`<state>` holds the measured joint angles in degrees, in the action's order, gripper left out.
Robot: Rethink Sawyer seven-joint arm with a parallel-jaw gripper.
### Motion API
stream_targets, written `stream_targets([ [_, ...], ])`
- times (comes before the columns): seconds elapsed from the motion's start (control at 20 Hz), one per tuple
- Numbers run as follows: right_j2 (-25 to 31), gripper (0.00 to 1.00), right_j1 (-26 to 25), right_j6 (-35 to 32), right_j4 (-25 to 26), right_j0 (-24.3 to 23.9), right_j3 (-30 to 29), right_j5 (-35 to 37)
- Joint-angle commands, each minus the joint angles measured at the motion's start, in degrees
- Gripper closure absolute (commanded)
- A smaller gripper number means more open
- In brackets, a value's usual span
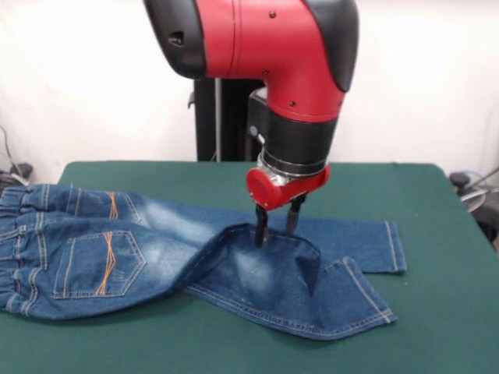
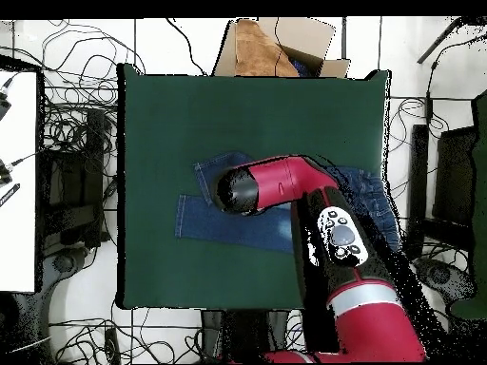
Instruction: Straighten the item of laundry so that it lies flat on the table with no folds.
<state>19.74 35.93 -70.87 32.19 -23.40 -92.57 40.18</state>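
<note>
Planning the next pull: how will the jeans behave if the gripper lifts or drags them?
Probably floppy: the jeans already buckle into a raised ridge at the gripper. Dragging likely bunches them, since one leg lies rumpled beside the other on the table.

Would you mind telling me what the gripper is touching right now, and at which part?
The open gripper touches the small blue denim jeans at a raised fold on the nearer leg, about midway along it.

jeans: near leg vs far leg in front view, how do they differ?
The near leg is rumpled, with a raised fold where the gripper meets it; the far leg lies flat. The near leg's cuff angles toward the camera; the far leg's cuff runs out straight. Both are faded blue denim on the table.
</note>
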Motion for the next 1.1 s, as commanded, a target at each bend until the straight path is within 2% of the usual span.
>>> stream_targets([
  [0.05, 5.2, 0.00, -3.1, 5.1, -1.7, 1.4, 1.2, 8.6],
  [0.4, 5.5, 0.00, -7.1, 3.1, -1.0, 1.6, 2.2, 8.1],
  [1.1, 4.7, 0.00, -9.3, 2.6, 0.5, 1.6, 1.5, 6.2],
])
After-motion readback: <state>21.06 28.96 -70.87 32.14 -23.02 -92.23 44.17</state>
